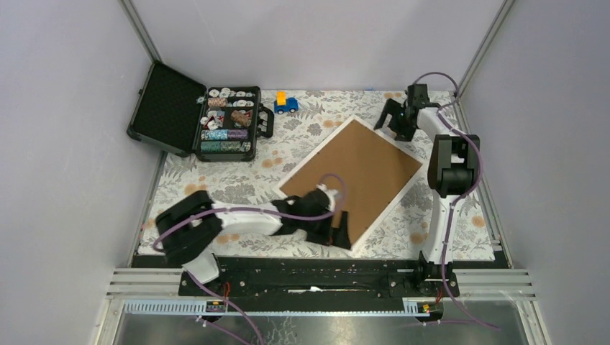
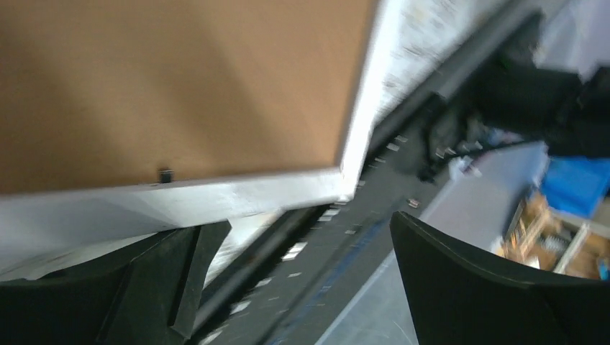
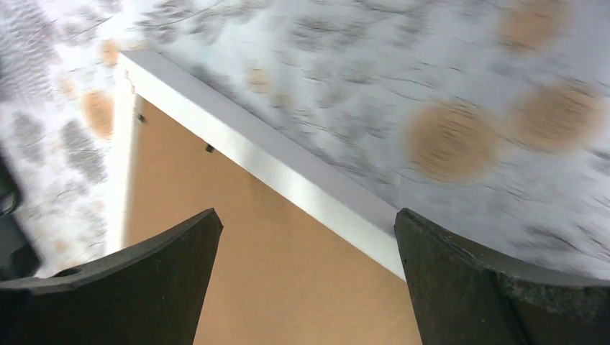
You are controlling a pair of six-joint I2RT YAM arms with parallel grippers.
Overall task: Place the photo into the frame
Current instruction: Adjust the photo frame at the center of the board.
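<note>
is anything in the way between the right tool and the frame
Nothing visible. The right tool is open over the far corner of the frame, which lies brown back up on the table. Its wrist view shows only the frame's white edge and brown back ahead of it.

white brown-backed frame, grey-and-tan floral tablecloth

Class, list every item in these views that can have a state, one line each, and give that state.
frame, lying flat on the table, brown back up, not gripped
case, open, lid tipped back
toy truck, upright on its wheels
left end effector, open, at the frame's near corner
right end effector, open, above the frame's far edge
</note>
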